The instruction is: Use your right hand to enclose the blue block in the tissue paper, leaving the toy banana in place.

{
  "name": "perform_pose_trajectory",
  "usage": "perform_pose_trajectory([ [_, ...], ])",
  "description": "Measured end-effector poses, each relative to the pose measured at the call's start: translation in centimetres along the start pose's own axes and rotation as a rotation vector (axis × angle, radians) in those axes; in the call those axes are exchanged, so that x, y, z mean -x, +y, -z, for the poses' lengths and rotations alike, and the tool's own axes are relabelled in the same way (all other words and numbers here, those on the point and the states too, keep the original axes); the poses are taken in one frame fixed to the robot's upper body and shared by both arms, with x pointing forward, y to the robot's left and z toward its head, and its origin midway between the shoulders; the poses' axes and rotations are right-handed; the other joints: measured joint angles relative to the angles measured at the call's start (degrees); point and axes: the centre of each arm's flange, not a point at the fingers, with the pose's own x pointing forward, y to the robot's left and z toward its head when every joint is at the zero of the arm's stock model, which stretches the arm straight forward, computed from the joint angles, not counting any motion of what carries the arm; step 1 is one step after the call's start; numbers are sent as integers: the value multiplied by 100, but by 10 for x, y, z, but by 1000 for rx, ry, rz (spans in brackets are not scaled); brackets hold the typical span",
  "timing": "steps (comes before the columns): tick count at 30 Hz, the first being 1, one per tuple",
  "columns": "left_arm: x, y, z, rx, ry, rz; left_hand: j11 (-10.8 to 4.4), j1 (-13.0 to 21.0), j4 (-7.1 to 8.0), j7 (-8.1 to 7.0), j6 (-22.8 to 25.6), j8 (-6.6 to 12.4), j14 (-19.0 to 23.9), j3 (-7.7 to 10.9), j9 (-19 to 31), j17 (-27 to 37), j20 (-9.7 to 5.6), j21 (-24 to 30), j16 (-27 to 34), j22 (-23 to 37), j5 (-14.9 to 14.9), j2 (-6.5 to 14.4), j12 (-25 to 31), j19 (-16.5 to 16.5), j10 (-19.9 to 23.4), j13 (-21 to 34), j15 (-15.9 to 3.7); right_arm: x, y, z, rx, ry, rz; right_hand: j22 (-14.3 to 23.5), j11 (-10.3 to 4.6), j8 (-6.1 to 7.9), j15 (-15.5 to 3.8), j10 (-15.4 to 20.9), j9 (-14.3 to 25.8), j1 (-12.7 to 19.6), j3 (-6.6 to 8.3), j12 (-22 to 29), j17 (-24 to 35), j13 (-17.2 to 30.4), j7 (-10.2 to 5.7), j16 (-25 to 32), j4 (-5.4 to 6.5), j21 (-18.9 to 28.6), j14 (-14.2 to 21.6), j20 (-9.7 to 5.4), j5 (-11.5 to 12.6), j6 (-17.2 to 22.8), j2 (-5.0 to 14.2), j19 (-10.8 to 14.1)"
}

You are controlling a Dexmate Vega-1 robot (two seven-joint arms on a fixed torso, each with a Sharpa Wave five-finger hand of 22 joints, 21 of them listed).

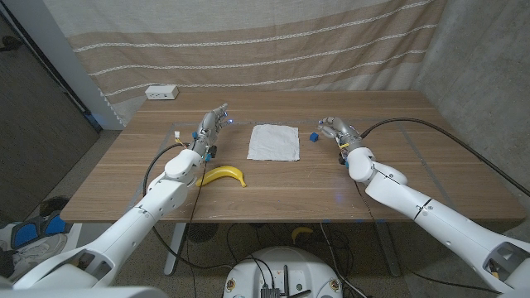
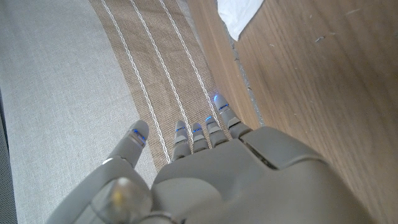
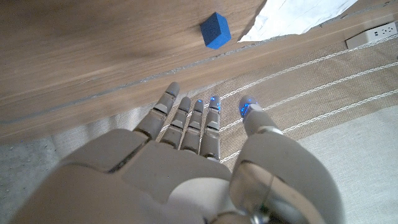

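A small blue block [image 1: 315, 137] sits on the wooden table just right of a white tissue sheet [image 1: 274, 141] lying flat at the middle. My right hand [image 1: 338, 132] hovers a little right of the block, fingers apart and holding nothing; its wrist view shows the block [image 3: 215, 30] ahead of its spread fingers [image 3: 186, 122] and a corner of the tissue [image 3: 298, 15]. A yellow toy banana [image 1: 224, 175] lies front left of the tissue. My left hand [image 1: 211, 126] stands left of the tissue, fingers stretched and empty; the tissue corner [image 2: 239, 14] shows in its view.
A white power strip [image 1: 162, 93] lies at the table's back left edge, also seen as the power strip [image 3: 373, 34] in the right wrist view. A striped curtain [image 1: 248, 41] hangs behind the table. Black cables run along both arms.
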Motion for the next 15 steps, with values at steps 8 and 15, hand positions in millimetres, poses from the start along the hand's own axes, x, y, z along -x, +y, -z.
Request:
perform_pose_trajectory([
  [8,1,1,1,1,4,0,21,-31,0,0,0,0,31,0,0,0,0,-23,0,0,0,-31,0,0,21,0,31,-3,8,-1,39,8,-1,-15,-35,23,-18,86,0,241,-25,0,-22,-9,-31,29,-25,8,85,-9,-44,152,-120,58],
  [15,1,2,1,2,6,1,21,-30,0,31,31,0,31,0,-1,0,-1,-22,0,0,0,-31,0,0,21,0,31,-5,14,-2,66,13,-1,-2,-68,23,-7,163,0,428,-42,0,-26,-15,-22,50,-7,9,135,4,-83,225,-186,126],
])
